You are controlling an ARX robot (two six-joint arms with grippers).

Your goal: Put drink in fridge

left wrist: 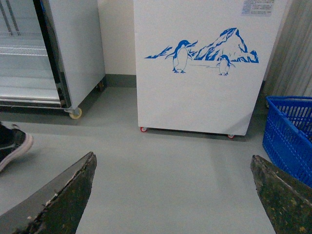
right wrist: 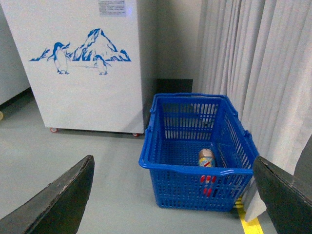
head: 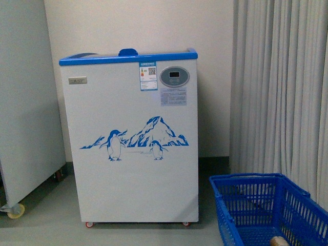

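Our left end effector (left wrist: 173, 157) and right end effector (right wrist: 173, 160) gape wide, empty. We should square the right over the drink (right wrist: 206, 158) in the basket (right wrist: 168, 169).

**Small cylindrical drink container (right wrist: 206, 158) lying in a blue plastic lattice basket (right wrist: 190, 173)**

The basket stands on the grey floor (right wrist: 73, 151), just beside the white fridge (right wrist: 78, 97) with its blue penguin-and-mountain graphic. The drink lies against the basket wall nearest the camera, its tan end up and red markings showing through the lattice. Pale pleated curtains (right wrist: 263, 73) hang behind. The right gripper (right wrist: 173, 161) has its dark fingers (right wrist: 58, 200) spread wide, gripping nothing.
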